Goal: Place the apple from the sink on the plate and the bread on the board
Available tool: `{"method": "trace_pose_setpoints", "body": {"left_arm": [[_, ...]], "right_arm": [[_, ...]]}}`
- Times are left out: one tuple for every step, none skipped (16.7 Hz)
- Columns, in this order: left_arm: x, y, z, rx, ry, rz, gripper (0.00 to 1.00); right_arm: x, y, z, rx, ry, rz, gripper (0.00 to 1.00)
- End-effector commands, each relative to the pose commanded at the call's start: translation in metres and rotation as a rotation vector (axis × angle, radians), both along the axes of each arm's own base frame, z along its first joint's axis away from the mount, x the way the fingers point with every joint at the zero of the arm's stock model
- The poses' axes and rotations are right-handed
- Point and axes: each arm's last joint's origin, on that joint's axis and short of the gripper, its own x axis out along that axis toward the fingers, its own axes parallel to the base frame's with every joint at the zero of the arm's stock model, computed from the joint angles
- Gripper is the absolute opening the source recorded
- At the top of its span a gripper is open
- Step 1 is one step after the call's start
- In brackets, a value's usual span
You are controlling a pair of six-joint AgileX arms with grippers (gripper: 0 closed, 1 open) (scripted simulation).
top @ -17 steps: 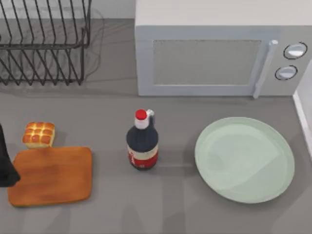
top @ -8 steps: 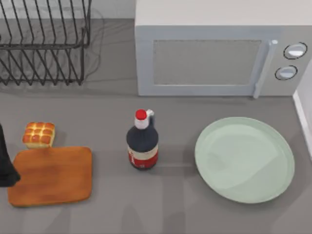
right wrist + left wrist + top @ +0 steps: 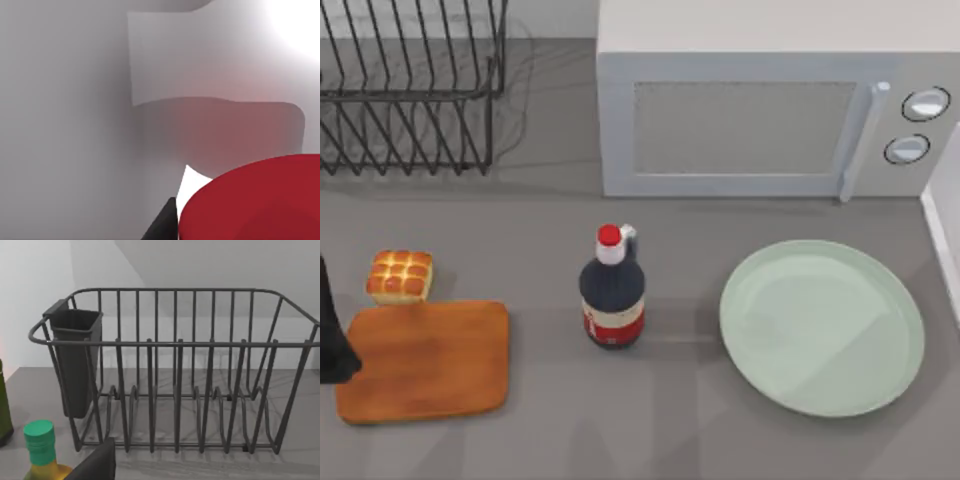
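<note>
Nothing on the worktop is seen to have shifted since the earlier frames: bread [image 3: 399, 276] sits near the left edge, just beyond the far edge of the board [image 3: 424, 361], and the plate [image 3: 822, 326] lies bare toward the right edge. The apple [image 3: 255, 200] is seen close up from the right wrist, large and red against pale grey walls that are judged to be the sink; a dark part of the right tool [image 3: 165, 222] lies just beside it, touching or nearly so. Whether that tool is open or has hold of the apple cannot be told. A firm, centred hold is advised before lifting clear of the walls. The left arm [image 3: 332, 330] is parked at the left edge, its tool's state not shown, facing the dish rack [image 3: 175, 370]
</note>
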Motion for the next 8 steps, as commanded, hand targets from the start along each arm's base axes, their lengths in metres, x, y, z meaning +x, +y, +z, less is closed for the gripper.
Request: {"method": "trace_pose_setpoints", "body": {"left_arm": [[0.0, 0.0, 0.0, 0.0, 0.0, 0.0, 1.0], [0.0, 0.0, 0.0, 0.0, 0.0, 0.0, 1.0], [0.0, 0.0, 0.0, 0.0, 0.0, 0.0, 1.0], [0.0, 0.0, 0.0, 0.0, 0.0, 0.0, 1.0], [0.0, 0.0, 0.0, 0.0, 0.0, 0.0, 1.0], [0.0, 0.0, 0.0, 0.0, 0.0, 0.0, 1.0], [0.0, 0.0, 0.0, 0.0, 0.0, 0.0, 1.0], [0.0, 0.0, 0.0, 0.0, 0.0, 0.0, 1.0]], "right_arm": [[0.0, 0.0, 0.012, 0.001, 0.004, 0.0, 0.0], [0.0, 0.0, 0.025, 0.003, 0.01, 0.0, 0.0], [-0.001, 0.0, 0.039, 0.005, 0.016, 0.0, 0.0], [-0.002, 0.001, 0.052, 0.006, 0.016, 0.0, 0.0], [-0.002, 0.001, 0.063, 0.004, 0.012, 0.0, 0.0], [-0.003, 0.001, 0.072, 0.002, 0.007, 0.0, 0.0], [-0.003, 0.001, 0.077, 0.001, 0.004, 0.0, 0.0], [-0.003, 0.002, 0.077, 0.001, 0.003, 0.0, 0.0]]}}
